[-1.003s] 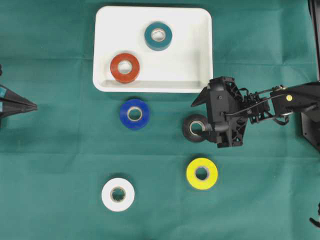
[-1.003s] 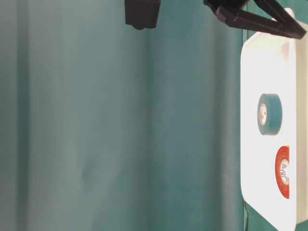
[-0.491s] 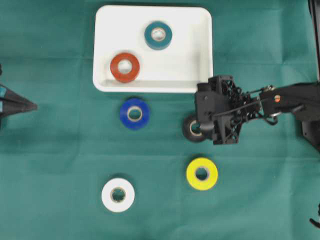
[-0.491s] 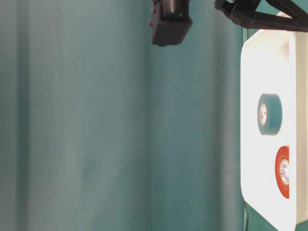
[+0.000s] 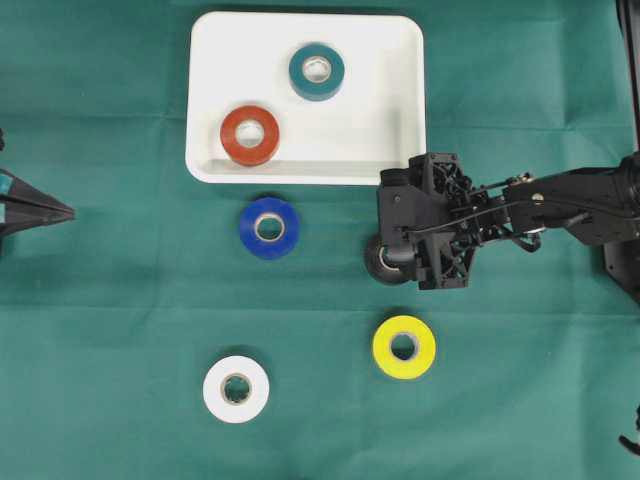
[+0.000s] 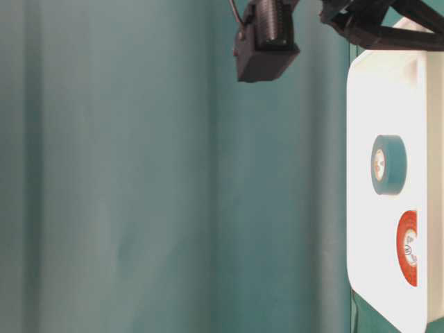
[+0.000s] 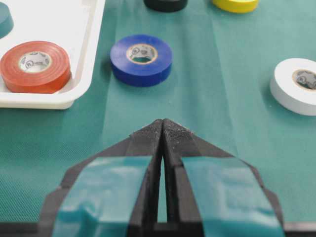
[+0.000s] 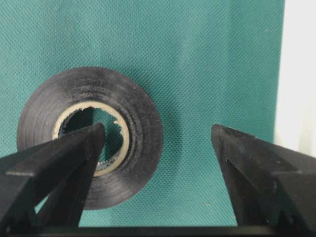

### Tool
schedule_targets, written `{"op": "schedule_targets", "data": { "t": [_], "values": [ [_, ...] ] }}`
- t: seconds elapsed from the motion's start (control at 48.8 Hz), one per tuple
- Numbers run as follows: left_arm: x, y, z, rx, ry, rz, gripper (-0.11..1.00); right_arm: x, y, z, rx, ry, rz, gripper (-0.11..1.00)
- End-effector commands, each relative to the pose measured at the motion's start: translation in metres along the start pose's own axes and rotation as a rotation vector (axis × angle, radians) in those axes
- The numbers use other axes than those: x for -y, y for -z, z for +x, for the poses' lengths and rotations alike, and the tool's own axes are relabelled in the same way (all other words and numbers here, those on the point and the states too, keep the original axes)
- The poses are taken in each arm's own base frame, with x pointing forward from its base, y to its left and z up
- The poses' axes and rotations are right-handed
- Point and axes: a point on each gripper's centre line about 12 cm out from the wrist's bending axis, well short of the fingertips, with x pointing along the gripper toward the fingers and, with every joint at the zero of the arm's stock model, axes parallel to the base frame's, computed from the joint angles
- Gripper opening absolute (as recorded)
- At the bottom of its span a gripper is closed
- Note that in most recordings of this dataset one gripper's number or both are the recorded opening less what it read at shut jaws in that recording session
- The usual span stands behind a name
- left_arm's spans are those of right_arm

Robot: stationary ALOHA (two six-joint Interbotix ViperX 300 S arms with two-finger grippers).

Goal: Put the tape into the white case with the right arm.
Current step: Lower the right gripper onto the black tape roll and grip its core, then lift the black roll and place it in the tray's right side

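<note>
A black tape roll (image 5: 380, 262) (image 8: 89, 136) lies flat on the green cloth just below the white case (image 5: 370, 110) (image 8: 301, 59). My right gripper (image 5: 392, 238) (image 8: 158, 131) points down over it, open. Its left finger (image 8: 74, 153) hangs over the roll's core hole, and its right finger (image 8: 247, 163) stands over bare cloth beside the case. The roll's right wall lies between the fingers and neither is seen touching it. Inside the case lie a teal roll (image 5: 317, 71) and a red roll (image 5: 250, 135). My left gripper (image 5: 60, 211) (image 7: 162, 122) is shut and empty at the far left.
A blue roll (image 5: 269, 228) (image 7: 141, 58) lies below the case's front rim. A yellow roll (image 5: 404, 347) and a white roll (image 5: 236, 389) lie nearer the front. Black parts of the right arm (image 6: 266, 41) hang at the top of the table-level view.
The right gripper has shifted left and swung down over the black roll, now covering more of it. Its fingers have drawn in slightly. The left arm has not moved.
</note>
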Motion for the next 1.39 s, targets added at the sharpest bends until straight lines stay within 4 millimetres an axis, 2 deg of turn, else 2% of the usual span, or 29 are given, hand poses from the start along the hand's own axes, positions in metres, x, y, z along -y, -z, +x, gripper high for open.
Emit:
{"op": "schedule_targets", "data": {
  "t": [0.0, 0.184, 0.287, 0.614, 0.942, 1.044, 1.372],
  "values": [
    [0.000, -0.004, 0.001, 0.011, -0.001, -0.002, 0.00, -0.001, -0.007, -0.002, 0.021, -0.002, -0.002, 0.53],
    [0.000, -0.004, 0.001, 0.011, -0.001, 0.000, 0.00, -0.001, -0.008, -0.001, 0.024, -0.003, -0.003, 0.11],
    [0.000, -0.004, 0.001, 0.011, -0.001, -0.002, 0.00, 0.000, -0.009, -0.001, 0.026, -0.003, -0.002, 0.01],
    [0.000, -0.004, 0.001, 0.011, -0.001, -0.002, 0.00, -0.001, -0.016, -0.004, 0.045, -0.004, 0.000, 0.01],
    [0.000, -0.004, 0.001, 0.011, -0.001, -0.002, 0.00, -0.003, -0.042, -0.040, 0.171, -0.016, 0.002, 0.00],
    [0.000, -0.004, 0.001, 0.011, -0.001, 0.000, 0.00, -0.003, -0.045, -0.049, 0.196, -0.016, 0.004, 0.00],
    [0.000, -0.005, 0.001, 0.012, -0.001, 0.000, 0.00, -0.001, -0.048, -0.053, 0.203, -0.010, 0.011, 0.00]
  ]
}}
